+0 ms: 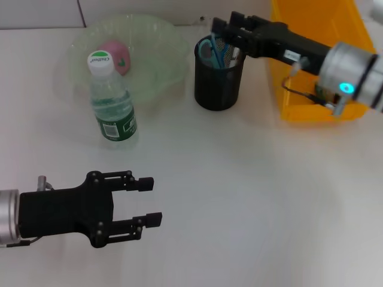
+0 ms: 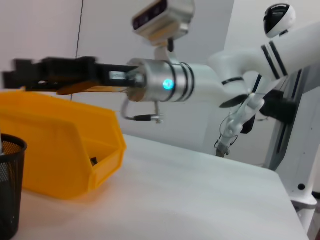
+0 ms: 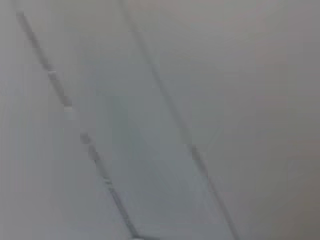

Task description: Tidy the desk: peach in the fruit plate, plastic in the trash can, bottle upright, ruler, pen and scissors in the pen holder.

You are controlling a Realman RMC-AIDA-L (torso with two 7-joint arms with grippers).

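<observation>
Right claw point(image 1: 222, 28) over the holder point(image 1: 219, 75), its fingertips showing against the pale wall beyond the mesh rim.

My right claw is half open, but I cannot tell whether it is spreading or pinching; my right wrist view gives only grey blur with slanted lines. Blue scissors point(image 1: 213, 50) stand inside the black mesh holder, just below that claw. My left claw point(image 1: 148, 202) hangs spread above the bare white table point(image 1: 251, 191), well apart from everything. Upright, the clear plastic bottle point(image 1: 112, 104) touches the translucent round plate's point(image 1: 152, 36) near rim; the pink peach point(image 1: 117, 55) lies in the plate. Beside the holder sits the yellow bin point(image 1: 299, 101), partly hidden by my right arm.
</observation>
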